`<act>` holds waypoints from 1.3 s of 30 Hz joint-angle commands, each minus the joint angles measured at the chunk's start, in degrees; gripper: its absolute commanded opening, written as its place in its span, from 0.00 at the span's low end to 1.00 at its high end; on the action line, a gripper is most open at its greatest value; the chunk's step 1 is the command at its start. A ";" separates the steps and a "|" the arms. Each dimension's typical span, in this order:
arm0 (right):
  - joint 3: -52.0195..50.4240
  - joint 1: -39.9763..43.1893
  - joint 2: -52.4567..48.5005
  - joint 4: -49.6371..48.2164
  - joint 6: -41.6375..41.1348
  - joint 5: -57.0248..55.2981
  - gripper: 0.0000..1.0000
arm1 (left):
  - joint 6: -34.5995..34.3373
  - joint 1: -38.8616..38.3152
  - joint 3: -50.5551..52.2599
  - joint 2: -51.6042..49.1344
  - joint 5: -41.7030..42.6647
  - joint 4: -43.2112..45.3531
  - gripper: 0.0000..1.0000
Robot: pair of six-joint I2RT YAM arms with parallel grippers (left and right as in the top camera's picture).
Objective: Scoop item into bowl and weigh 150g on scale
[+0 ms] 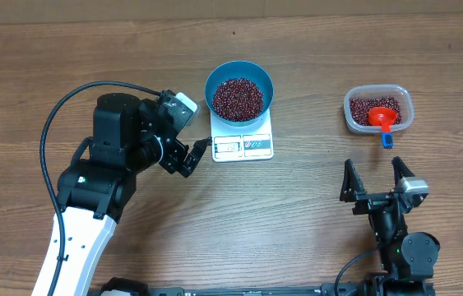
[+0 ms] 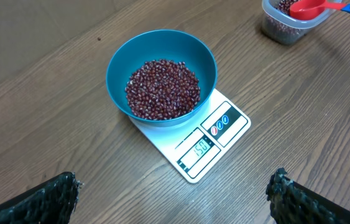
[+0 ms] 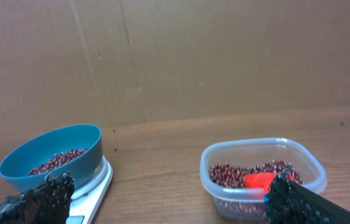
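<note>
On the scale [image 2: 224,134] we see the blue bowl [image 2: 117,65] of beans [image 2: 162,90] sitting to be weighed | left gripper [image 1: 196,156], right gripper [image 1: 372,164]: spread, empty

Blue bowl [image 1: 239,89] of red-brown beans [image 1: 238,98] atop white scale [image 1: 243,146].

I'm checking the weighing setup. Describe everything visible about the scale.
The scale is a small, flat, white rectangle, plastic by its look, lying level on the wooden table. The blue bowl holding beans sits on its platform, covering most of it. The exposed front strip carries a lit display that appears to read 150, and beside it three small oval button marks. Only the bowl and table touch it.
</note>
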State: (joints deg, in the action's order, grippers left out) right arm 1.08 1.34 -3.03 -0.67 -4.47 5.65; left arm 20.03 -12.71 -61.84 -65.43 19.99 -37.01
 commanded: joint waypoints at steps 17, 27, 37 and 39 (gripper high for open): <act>-0.63 -0.37 2.89 4.92 0.04 -0.48 1.00 | -0.35 0.31 0.09 -0.15 0.81 0.15 1.00; -0.63 -0.37 2.86 4.92 0.04 -0.48 1.00 | -0.37 0.31 0.09 -0.15 0.81 0.15 0.99; -0.63 -0.37 2.86 4.92 0.04 -0.48 1.00 | -0.37 0.31 0.09 -0.15 0.81 0.13 1.00; -0.63 -0.37 2.86 4.92 0.04 -0.48 1.00 | -0.37 0.31 0.09 -0.15 0.81 0.15 1.00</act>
State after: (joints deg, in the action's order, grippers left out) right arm 1.08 1.34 -0.73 4.36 -4.45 5.56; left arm 20.03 -12.71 -61.84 -65.43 19.99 -37.01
